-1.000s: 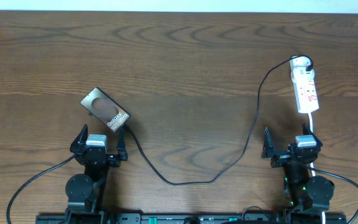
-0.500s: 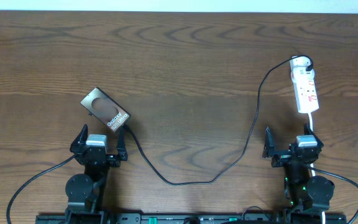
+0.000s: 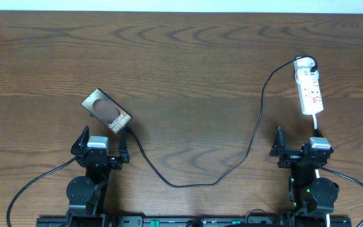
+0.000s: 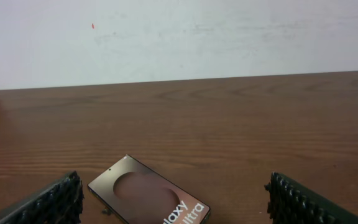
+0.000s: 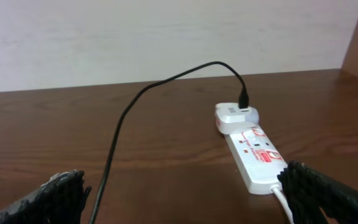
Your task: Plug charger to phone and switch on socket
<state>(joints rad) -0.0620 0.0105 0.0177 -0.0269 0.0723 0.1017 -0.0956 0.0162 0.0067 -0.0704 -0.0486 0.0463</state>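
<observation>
1. The left gripper [image 3: 104, 139] is spread wide with nothing in it, down at the near edge of the worktop [image 3: 188, 57].
2. The phone [image 3: 107, 111] lies flat and face up at an angle, just ahead of that gripper. In the left wrist view it sits low between the two fingers [image 4: 55, 199], and its near end is cut off by the frame.
3. The charger [image 3: 257, 120] runs from the phone's near corner, sags in a big loop across the middle of the worktop, then climbs to the far end of the socket [image 3: 309, 85].
4. Can't tell from up top whether the small tip is actually seated in the phone or just touching it.
5. At the socket end, the black plug goes into a white adapter [image 5: 235, 115] at the far end of the strip.
6. The right gripper [image 3: 301, 142] is wide apart too and holding nothing, just short of the socket's near end, where the white cord [image 3: 316, 123] comes out.
</observation>
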